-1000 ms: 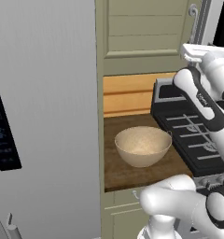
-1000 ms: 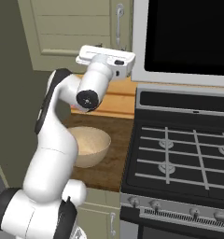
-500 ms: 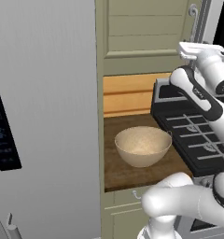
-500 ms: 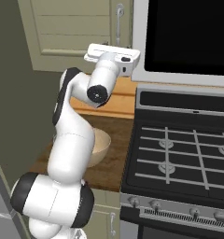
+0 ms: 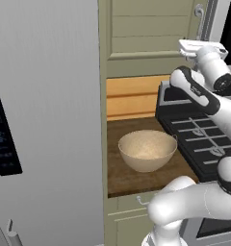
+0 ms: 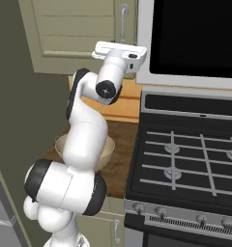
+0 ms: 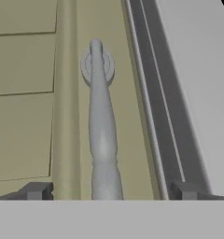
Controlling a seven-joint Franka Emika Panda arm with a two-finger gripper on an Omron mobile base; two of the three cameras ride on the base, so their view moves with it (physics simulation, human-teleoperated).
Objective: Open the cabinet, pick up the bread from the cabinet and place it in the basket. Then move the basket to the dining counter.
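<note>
The olive-green cabinet [image 5: 151, 33] [image 6: 74, 34] has its panelled door closed, so the bread is hidden. Its silver bar handle [image 7: 102, 126] [image 6: 123, 19] [image 5: 199, 12] runs up the middle of the hand view. My gripper [image 7: 109, 191] [image 6: 119, 49] [image 5: 198, 47] is open just below it. One dark fingertip [image 7: 37, 191] stands left of the bar and the other [image 7: 184, 190] right of it, without touching. The beige speckled basket [image 5: 147, 150] [image 6: 108, 147] sits on the wood worktop, partly behind my arm in the right base view. The dining counter is out of view.
A grey fridge [image 5: 45, 120] stands as a wall to the left of the worktop [image 5: 132, 180]. To the right sits a black stove [image 6: 195, 159] [image 5: 199, 129], with a dark microwave [image 6: 195, 34] above it. Low green drawers [image 5: 127, 221] are below.
The arm has lifted and folded, and the hand has moved slightly up and closer to the cabinet's handle. The basket has not moved.
</note>
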